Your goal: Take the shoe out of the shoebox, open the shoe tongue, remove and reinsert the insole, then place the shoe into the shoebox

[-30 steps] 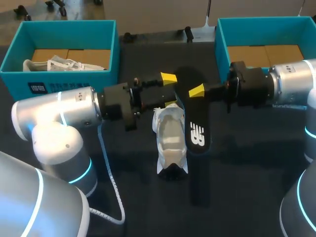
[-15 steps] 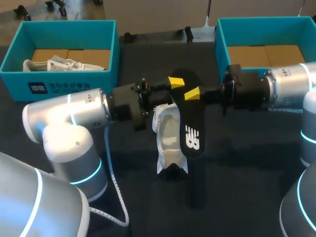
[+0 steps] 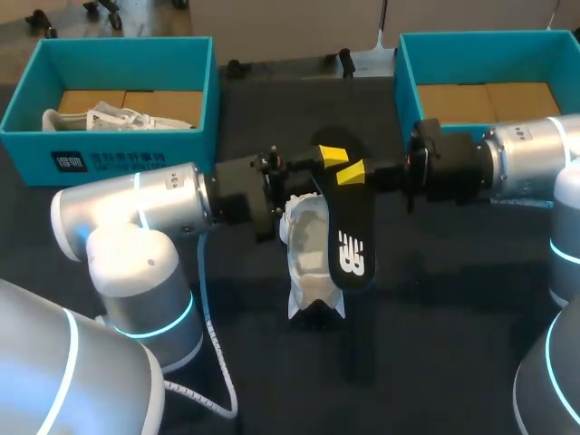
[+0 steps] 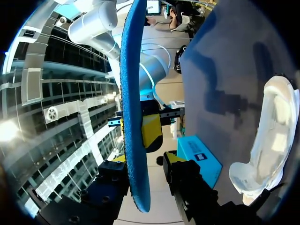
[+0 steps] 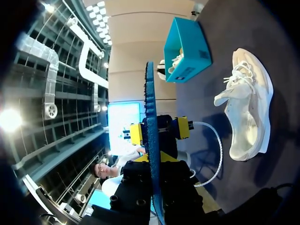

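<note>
A white shoe (image 3: pixel 311 258) (image 4: pixel 267 136) lies on the dark table, heel toward the front edge; the wrist views show it beside the grippers (image 5: pixel 248 112). Above it hangs the black insole (image 3: pixel 352 236), blue and edge-on in the wrist views (image 4: pixel 133 93) (image 5: pixel 150 93). My right gripper (image 3: pixel 352 174) (image 5: pixel 154 164) is shut on its toe end. My left gripper (image 3: pixel 328 168) (image 4: pixel 146 161) straddles the same end from the other side. Its yellow fingertips (image 5: pixel 182 127) stand either side of the insole, with a gap on one side.
A teal shoebox (image 3: pixel 127 145) with a white shoe in it stands at the back left. A second teal shoebox (image 3: pixel 405 82) stands at the back right, behind my right arm. A white cable (image 3: pixel 204 317) trails off my left arm.
My left gripper has moved right to the insole's toe end and its fingers have narrowed around it. The right gripper has brought the insole slightly left, over the shoe.
</note>
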Action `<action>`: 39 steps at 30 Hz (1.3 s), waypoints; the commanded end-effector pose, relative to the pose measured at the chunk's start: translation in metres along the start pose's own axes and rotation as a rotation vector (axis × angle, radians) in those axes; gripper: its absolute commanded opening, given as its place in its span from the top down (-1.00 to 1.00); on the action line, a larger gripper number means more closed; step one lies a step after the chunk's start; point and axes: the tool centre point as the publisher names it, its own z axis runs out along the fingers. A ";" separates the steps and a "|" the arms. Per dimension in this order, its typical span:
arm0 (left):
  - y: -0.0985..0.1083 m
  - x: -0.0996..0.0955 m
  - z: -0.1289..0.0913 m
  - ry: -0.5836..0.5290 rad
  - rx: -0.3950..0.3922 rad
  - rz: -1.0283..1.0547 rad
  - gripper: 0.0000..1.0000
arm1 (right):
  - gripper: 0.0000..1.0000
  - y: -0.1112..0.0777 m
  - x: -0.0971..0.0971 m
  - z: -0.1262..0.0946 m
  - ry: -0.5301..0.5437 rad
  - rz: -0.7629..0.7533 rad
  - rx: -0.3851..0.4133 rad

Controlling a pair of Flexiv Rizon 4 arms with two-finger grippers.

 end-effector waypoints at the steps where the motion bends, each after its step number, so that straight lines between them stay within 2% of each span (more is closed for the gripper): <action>1: -0.003 0.000 0.001 0.000 -0.004 0.000 0.23 | 1.00 0.001 0.000 0.002 -0.001 -0.001 0.001; 10: -0.007 0.002 0.000 0.004 -0.001 -0.006 0.36 | 1.00 0.000 -0.002 0.003 0.000 0.002 0.001; 13: -0.008 0.002 -0.001 0.006 -0.001 -0.008 0.61 | 1.00 0.000 -0.003 0.004 0.001 0.004 0.001; 15: -0.009 0.002 -0.001 0.006 -0.001 -0.009 0.65 | 1.00 -0.001 -0.003 0.004 0.002 0.005 0.002; 19: -0.009 0.003 -0.001 0.006 0.000 -0.011 1.00 | 1.00 -0.001 -0.004 0.004 0.003 0.006 0.004; 26: -0.012 0.004 -0.002 0.011 0.011 -0.023 1.00 | 0.97 -0.003 -0.007 0.002 0.005 0.014 -0.010; 27: -0.012 0.005 -0.003 0.013 0.012 -0.024 1.00 | 0.38 -0.004 -0.008 0.000 0.004 0.015 -0.011; 28: -0.012 0.006 -0.004 0.020 0.013 -0.029 1.00 | -0.34 -0.005 -0.009 -0.002 -0.001 0.022 -0.023; 29: -0.012 0.007 -0.006 0.024 0.015 -0.033 1.00 | -0.59 -0.006 -0.009 -0.004 -0.004 0.021 -0.028; 30: -0.013 0.008 -0.007 0.026 0.015 -0.034 1.00 | -0.65 -0.008 -0.010 -0.007 -0.006 0.021 -0.034; 32: -0.013 0.010 -0.010 0.033 0.012 -0.043 1.00 | -0.93 -0.010 -0.011 -0.011 -0.016 0.023 -0.045; 33: -0.013 0.009 -0.012 0.035 0.012 -0.048 1.00 | -1.00 -0.011 -0.011 -0.014 -0.022 0.024 -0.054; 39: -0.015 0.008 -0.020 0.051 0.009 -0.102 1.00 | -1.00 -0.018 -0.014 -0.032 -0.049 0.026 -0.105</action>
